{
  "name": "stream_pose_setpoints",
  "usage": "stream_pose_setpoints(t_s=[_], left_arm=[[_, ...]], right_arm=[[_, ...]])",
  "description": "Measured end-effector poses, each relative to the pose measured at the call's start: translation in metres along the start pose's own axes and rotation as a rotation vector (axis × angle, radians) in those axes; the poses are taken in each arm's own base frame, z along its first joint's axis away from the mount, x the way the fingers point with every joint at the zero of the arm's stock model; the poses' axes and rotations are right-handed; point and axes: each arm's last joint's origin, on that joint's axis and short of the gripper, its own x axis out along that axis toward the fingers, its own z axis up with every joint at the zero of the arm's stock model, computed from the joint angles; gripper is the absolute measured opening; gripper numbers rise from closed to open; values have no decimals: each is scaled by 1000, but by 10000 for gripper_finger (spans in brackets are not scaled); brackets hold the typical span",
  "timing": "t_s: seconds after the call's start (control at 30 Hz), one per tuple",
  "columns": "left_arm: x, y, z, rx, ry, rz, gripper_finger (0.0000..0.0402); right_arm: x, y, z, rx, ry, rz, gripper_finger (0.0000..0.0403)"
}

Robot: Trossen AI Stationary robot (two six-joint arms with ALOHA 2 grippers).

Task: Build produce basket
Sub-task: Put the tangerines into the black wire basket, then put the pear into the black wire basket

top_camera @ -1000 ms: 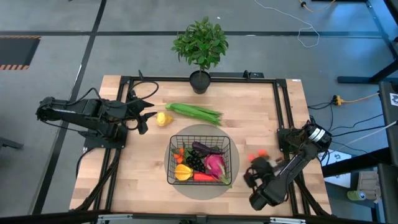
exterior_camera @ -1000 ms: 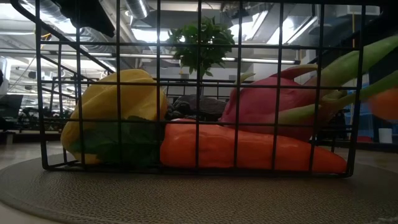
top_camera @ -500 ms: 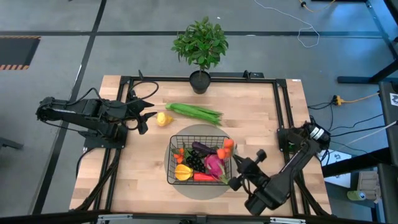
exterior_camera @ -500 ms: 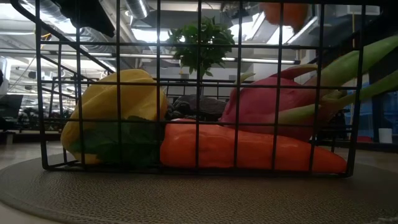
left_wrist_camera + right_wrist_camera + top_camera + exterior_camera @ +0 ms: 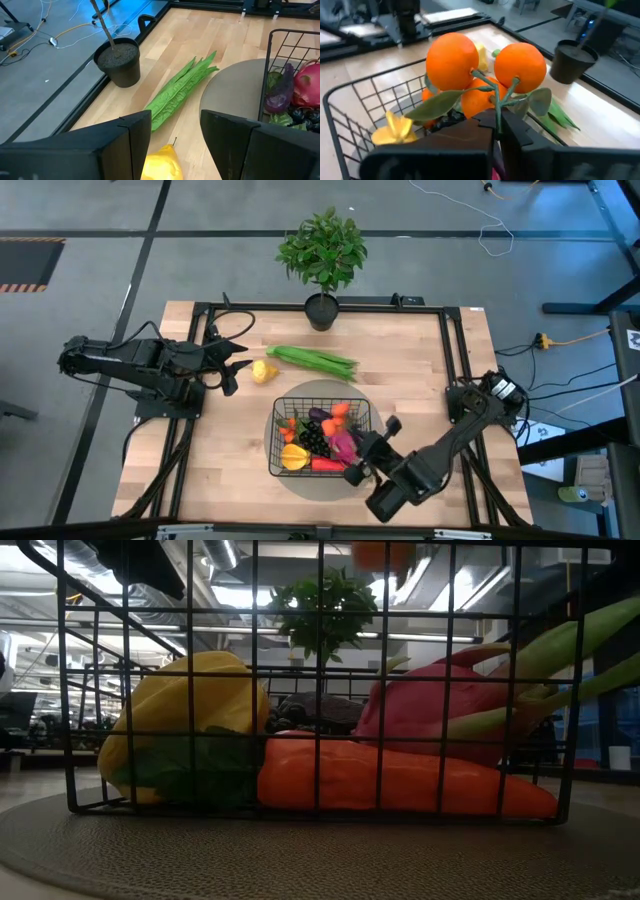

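Note:
The black wire basket (image 5: pixel 277 442) stands on a round grey mat and holds a yellow mango (image 5: pixel 185 720), a pink dragon fruit (image 5: pixel 440 710), black grapes and other produce. A cluster of oranges hangs over the basket's far right part, and my right gripper (image 5: pixel 350 435) is shut on it. My left gripper (image 5: pixel 232 365) waits open at the table's left, with a yellow pear (image 5: pixel 160 165) just ahead of its fingers. Long green leaves (image 5: pixel 312 361) lie flat on the wood behind the basket. My right gripper pinches the cluster's green stem (image 5: pixel 496 102) between its two fingers, just below the fruits. The fingers come slanting from the table's near right, tipped a little down. The oranges (image 5: pixel 452 60) stand beyond the fingertips with their leaves spread, lifted clear above the basket.
A potted plant (image 5: pixel 322 250) stands at the table's far edge, behind the long green leaves. A black frame rail (image 5: pixel 450 360) runs around the tabletop. Bare wood lies to the left and right of the mat.
My right gripper has carried the oranges from the table's right side toward the basket, rising and turning as it went, and now holds them over the basket. It has stayed shut on them.

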Motion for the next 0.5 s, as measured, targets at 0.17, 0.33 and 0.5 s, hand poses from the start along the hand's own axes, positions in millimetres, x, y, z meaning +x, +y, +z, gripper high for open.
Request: stream_pose_setpoints(t_s=[0.17, 0.33, 0.5], left_arm=[[0, 0, 0, 0, 0, 0, 160], [0, 0, 0, 0, 0, 0, 160], [0, 0, 0, 8, 0, 0, 160]], right_arm=[[18, 7, 11, -96, 29, 39, 58], [32, 11, 22, -111, 15, 62, 111], [41, 11, 28, -110, 3, 57, 134]])
